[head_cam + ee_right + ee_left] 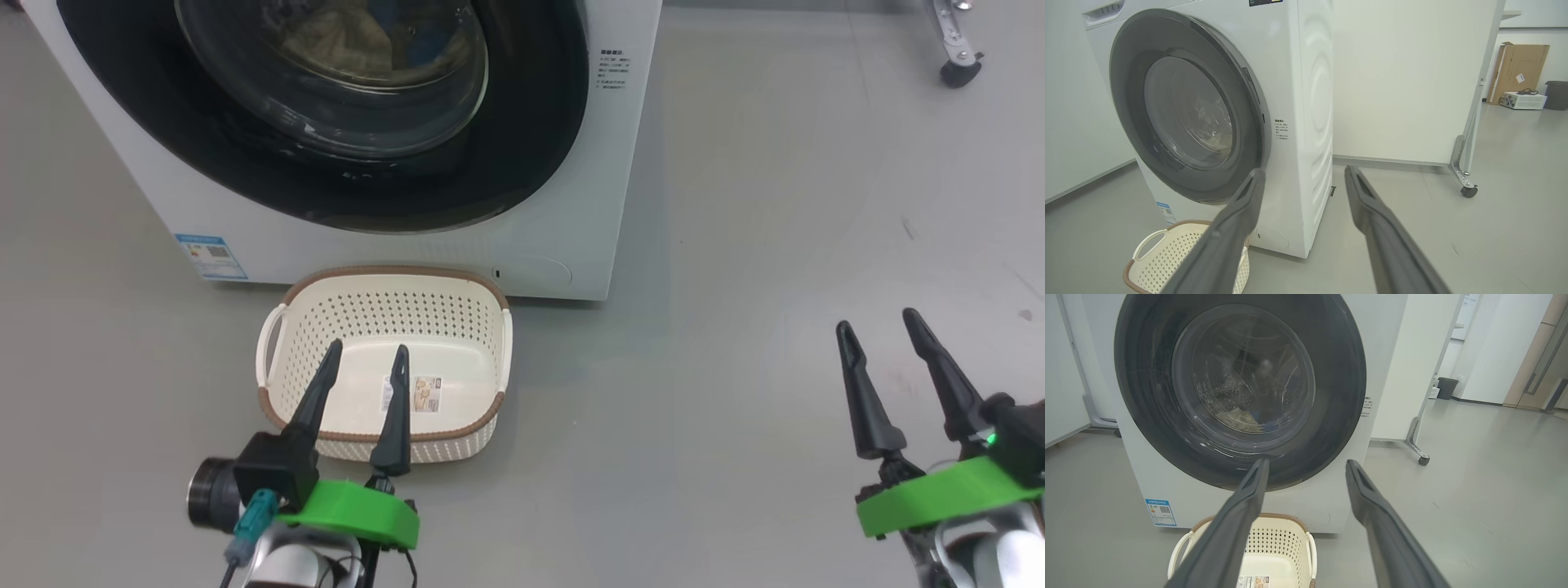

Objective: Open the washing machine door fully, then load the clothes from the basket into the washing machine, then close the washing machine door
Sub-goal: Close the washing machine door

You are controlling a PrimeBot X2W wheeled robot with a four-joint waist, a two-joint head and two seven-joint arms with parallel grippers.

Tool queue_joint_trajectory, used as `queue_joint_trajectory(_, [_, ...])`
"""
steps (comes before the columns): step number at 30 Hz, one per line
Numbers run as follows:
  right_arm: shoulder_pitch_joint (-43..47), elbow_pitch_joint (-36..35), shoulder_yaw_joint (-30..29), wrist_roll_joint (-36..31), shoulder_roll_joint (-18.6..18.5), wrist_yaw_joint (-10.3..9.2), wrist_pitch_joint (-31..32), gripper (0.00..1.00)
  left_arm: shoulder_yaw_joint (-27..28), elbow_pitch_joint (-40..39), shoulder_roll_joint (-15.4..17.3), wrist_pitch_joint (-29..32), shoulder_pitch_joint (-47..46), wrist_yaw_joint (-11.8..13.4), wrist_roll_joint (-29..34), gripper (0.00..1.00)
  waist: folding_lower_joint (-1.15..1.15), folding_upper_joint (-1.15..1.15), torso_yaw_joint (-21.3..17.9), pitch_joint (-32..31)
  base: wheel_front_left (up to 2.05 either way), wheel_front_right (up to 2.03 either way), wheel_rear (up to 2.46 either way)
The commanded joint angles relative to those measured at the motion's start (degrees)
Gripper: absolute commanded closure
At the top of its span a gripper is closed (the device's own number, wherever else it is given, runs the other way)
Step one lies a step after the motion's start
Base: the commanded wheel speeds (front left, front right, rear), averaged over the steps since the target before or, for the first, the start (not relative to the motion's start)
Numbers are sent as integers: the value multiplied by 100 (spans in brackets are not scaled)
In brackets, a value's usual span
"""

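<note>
The white washing machine [571, 163] [1384, 355] [1310, 102] stands ahead with its round black-rimmed door [531, 122] [1339, 396] [1126, 102] lying flat against the front. Through the glass I see pale yellow clothes [343, 37] [1237, 418] with a blue patch inside the drum. The cream basket [482, 327] [1286, 543] [1167, 253] sits on the floor before the machine, holding just its label. My left gripper [367, 355] [1306, 465] hovers open over the basket. My right gripper [878, 320] [1304, 173] is open over bare floor to the right.
A white partition on a metal castor foot [955, 57] [1419, 451] [1464, 179] stands right of the machine. Further back are a dark bin [1447, 388] [1557, 94], a cardboard box [1521, 67] and a wooden door [1543, 355]. Grey floor spreads to the right.
</note>
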Motion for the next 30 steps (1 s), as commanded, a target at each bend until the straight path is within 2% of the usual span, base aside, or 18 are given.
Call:
queue_joint_trajectory(1, [-37, -268, 14, 92, -33, 19, 39, 0, 234, -196, 107, -39, -90, 50, 29, 0, 0, 0, -44, -35, 0, 0, 0])
queue_joint_trajectory(6, [187, -407, -150, 208, -32, 19, 87, 0, 259, -217, 163, -31, -1, 101, 7, 0, 0, 0, -96, -68, 0, 0, 0])
queue_joint_trajectory(30, [367, -580, -184, 257, -32, 19, 146, 0, 185, -325, 235, -2, 86, 247, -54, 0, 0, 0, -74, -64, 0, 0, 0])
